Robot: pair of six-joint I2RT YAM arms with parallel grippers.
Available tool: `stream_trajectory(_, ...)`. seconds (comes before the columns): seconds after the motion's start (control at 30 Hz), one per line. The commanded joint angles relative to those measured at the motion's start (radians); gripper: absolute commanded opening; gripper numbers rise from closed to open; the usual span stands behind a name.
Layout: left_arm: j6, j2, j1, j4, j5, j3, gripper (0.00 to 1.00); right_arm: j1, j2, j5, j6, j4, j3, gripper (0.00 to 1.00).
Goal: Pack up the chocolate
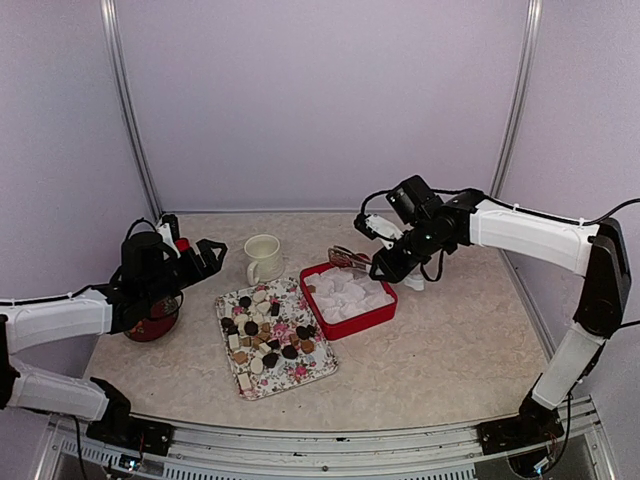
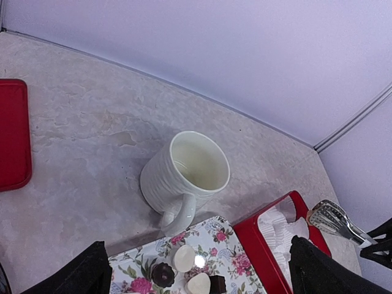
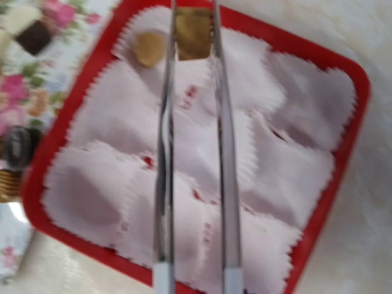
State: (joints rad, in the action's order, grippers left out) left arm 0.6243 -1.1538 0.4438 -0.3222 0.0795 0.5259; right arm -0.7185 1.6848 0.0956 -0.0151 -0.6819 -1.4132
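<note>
Beige worktop (image 1: 450, 350) below, right fingers (image 1: 384, 267) clench steel tongs (image 3: 165, 153) to set a square tan chocolate (image 3: 193, 33) into the red tray (image 3: 355, 79); left fingers (image 2: 324, 272) gape.

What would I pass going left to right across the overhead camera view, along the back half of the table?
left gripper → mug → red box
</note>
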Motion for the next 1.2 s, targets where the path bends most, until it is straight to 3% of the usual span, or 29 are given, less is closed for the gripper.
stream_trajectory(0.0,-0.001,-0.011,-0.005,-0.025,-0.014,0.006,0.99,0.024,-0.010,-0.027,-0.017,0.057,0.016,0.21)
stream_trajectory(0.73,-0.005,-0.012,-0.007,-0.026,-0.006,0.002,0.99,0.053,0.120,-0.070,-0.051,0.118,0.042,0.24)
stream_trajectory(1.17,-0.006,-0.017,-0.011,-0.028,-0.007,0.000,0.99,0.053,0.120,-0.056,-0.049,0.103,0.028,0.36)
